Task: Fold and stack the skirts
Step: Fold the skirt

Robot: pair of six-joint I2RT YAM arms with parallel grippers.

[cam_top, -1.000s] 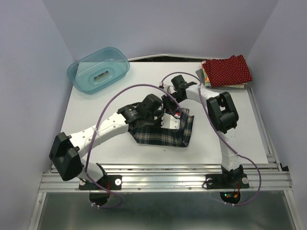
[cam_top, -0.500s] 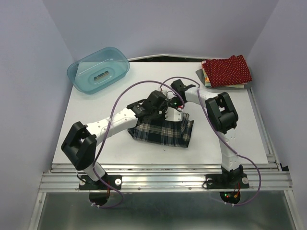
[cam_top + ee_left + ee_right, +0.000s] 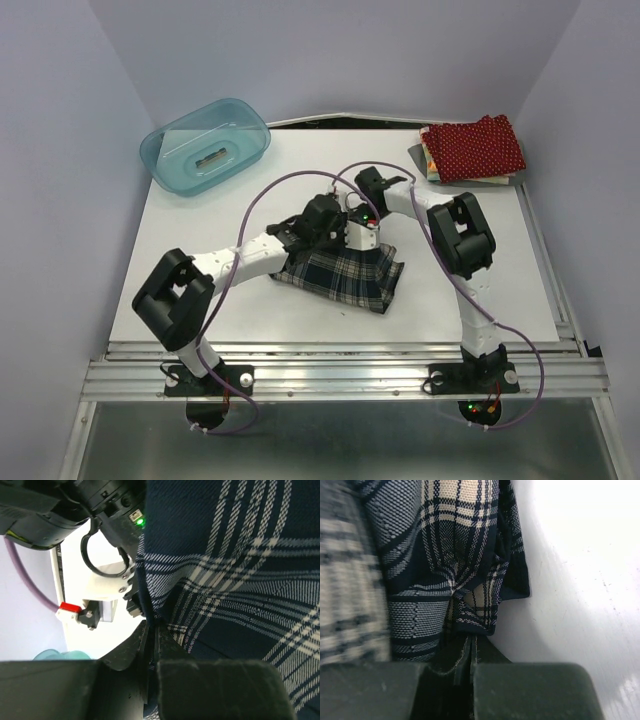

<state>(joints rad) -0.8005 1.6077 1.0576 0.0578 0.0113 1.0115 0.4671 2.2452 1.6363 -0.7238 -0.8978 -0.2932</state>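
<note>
A: Left gripper (image 3: 151, 630)?
B: Clamped on the plaid skirt's (image 3: 345, 275) far edge, middle of the table (image 3: 515, 250). Right gripper (image 3: 465, 645), just beside it, pinches the same edge.
A: Handling?
B: Soft and light, so it will likely droop. Hold it by the edge corners.

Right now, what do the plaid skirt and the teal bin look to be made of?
The plaid skirt: woven cloth, matte; threads of the weave show up close, and it drapes in soft folds. The bin: probably plastic, smooth, translucent; its inside shows through the wall.
</note>
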